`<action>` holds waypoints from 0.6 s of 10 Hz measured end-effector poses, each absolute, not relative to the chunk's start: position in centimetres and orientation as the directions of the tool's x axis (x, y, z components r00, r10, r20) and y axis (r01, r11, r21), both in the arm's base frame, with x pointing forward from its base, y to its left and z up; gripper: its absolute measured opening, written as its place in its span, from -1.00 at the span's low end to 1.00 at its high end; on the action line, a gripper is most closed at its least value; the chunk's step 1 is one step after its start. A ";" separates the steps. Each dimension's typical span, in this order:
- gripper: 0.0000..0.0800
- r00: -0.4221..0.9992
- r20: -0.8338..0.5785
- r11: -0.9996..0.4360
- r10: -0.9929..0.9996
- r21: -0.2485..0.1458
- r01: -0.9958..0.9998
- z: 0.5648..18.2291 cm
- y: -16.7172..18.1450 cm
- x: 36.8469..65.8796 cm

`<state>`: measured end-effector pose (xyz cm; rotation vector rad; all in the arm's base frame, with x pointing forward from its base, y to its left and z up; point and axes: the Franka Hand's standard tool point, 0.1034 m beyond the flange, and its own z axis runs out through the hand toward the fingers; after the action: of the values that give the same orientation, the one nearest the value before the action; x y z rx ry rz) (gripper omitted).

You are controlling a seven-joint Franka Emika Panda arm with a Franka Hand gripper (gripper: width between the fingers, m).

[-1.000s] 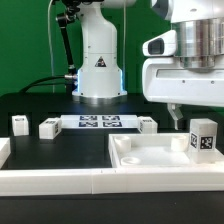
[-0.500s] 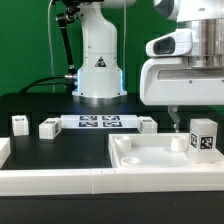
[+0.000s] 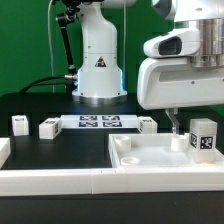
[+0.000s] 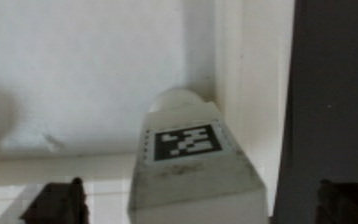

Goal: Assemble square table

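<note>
Gripper point(image 4: 202, 203) wide open, empty, astride a blocky white tagged leg point(image 4: 195, 145) over the smooth rimmed slab point(image 3: 150, 158).

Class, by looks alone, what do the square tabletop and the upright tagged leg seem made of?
Tabletop: probably white plastic, matte and smooth, with an evenly moulded raised rim. Upright leg: same white plastic look; its black-and-white tag seems a printed sticker.

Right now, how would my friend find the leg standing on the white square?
Find the white plastic square slab with a raised rim at the exterior view's right. A small white blocky leg stands at its near right corner. The other three legs lie on the black table.
</note>
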<state>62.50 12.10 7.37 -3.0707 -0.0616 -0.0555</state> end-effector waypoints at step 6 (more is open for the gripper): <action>-0.28 0.999 0.033 -0.998 -0.001 -0.069 0.002 7.2 11.9 62.5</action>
<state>62.47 11.89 7.18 -3.0718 -0.0008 -0.0503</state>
